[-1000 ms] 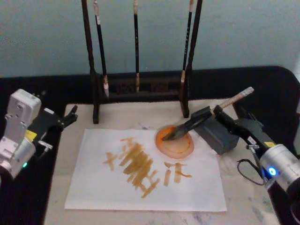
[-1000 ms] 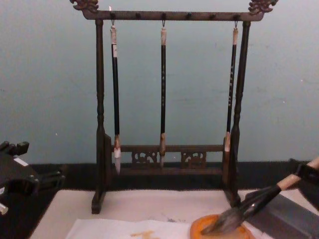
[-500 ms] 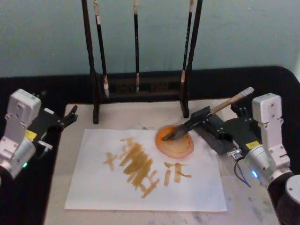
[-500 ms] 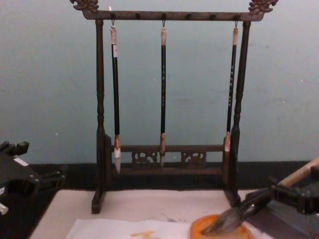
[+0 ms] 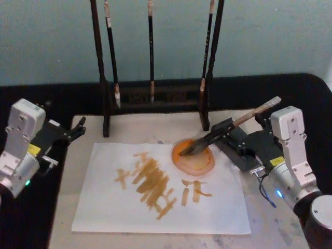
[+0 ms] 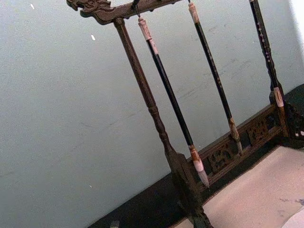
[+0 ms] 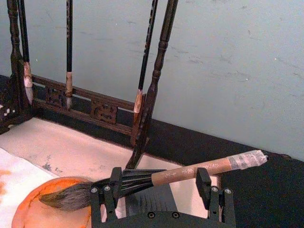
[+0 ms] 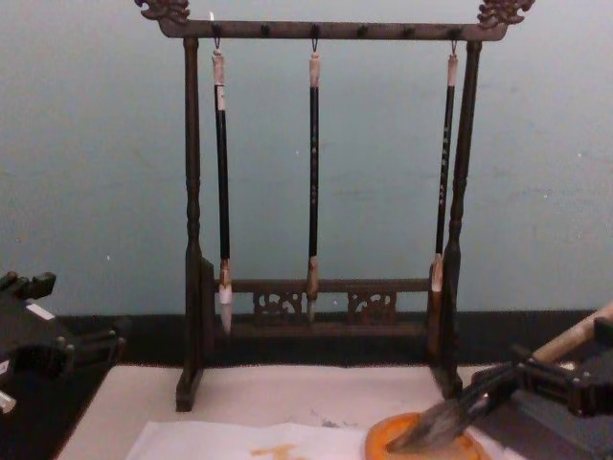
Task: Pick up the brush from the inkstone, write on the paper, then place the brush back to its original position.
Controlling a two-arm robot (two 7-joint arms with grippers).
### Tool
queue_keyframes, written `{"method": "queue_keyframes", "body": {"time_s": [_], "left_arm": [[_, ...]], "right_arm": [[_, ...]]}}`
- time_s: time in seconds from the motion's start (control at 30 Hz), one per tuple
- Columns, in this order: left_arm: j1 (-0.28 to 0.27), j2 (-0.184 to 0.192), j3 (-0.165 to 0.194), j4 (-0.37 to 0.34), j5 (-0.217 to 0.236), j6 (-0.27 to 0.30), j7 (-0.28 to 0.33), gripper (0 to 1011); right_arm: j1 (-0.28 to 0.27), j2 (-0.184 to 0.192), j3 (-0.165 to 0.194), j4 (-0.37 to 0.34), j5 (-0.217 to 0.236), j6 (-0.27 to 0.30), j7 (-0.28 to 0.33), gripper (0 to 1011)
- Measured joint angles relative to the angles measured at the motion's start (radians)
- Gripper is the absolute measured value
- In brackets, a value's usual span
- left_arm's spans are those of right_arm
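The brush lies tilted, its tan handle propped on the dark grey inkstone block and its bristles in the orange ink dish. My right gripper sits low beside the block, open. In the right wrist view its two fingers stand wide apart, with the brush running across just past the right gripper, ungripped. The chest view shows the brush and the right gripper. The paper bears orange strokes. My left gripper is parked, open, at the mat's left edge.
A dark wooden brush stand with three thin hanging brushes rises at the back of the cream mat. The mat lies on a black table. A blue-green wall is behind.
A second ago my right gripper was low at the brush handle. It has since turned its wrist upright and settled beside the block. The brush has stayed put; the left arm is still.
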Motion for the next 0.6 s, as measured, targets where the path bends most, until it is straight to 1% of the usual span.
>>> {"method": "queue_keyframes", "body": {"time_s": [0.6], "left_arm": [[0.000,0.000,0.000,0.000,0.000,0.000,0.000,1010]], "right_arm": [[0.000,0.001,0.000,-0.001,0.005,0.000,0.001,1000]]}}
